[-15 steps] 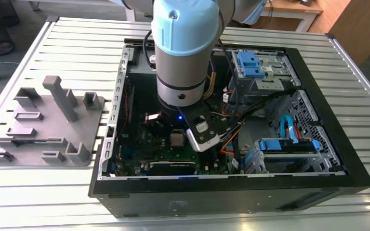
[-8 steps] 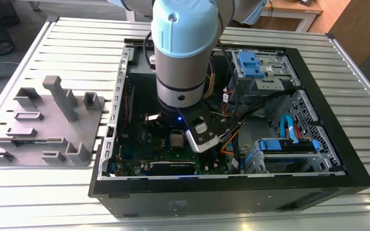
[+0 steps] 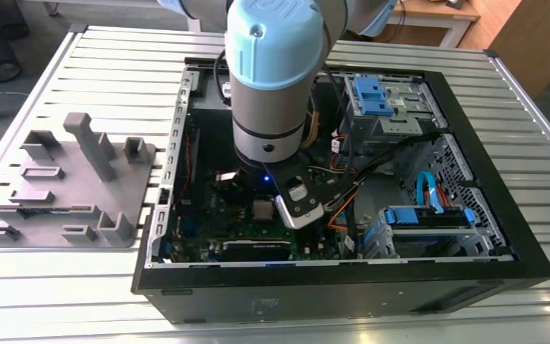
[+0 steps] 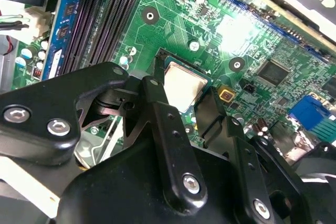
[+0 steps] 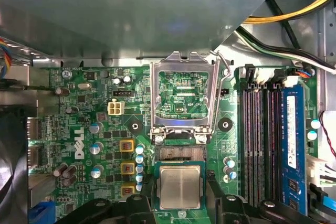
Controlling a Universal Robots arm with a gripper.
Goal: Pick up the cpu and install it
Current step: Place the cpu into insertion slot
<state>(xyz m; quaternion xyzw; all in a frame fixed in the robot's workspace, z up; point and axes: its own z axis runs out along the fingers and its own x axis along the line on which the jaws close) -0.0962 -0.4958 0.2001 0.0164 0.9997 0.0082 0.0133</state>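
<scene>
Exterior view, arm point(image 3: 270, 86) upright inside computer case point(image 3: 533, 266); first wrist view, pincer point(image 5: 180, 199) clamped on cpu point(image 5: 180, 184) at motherboard point(image 5: 89, 121)

Single arm point(image 3: 270, 79) enters from top centre of exterior view, pale blue joint cap uppermost, grey link hanging near-vertical. Cylindrical wrist point(image 3: 266, 154) points straight down, small blue light lit at base. Black gripper point(image 4: 184, 100) sits directly below wrist, near frame centre, aimed downward.
</scene>
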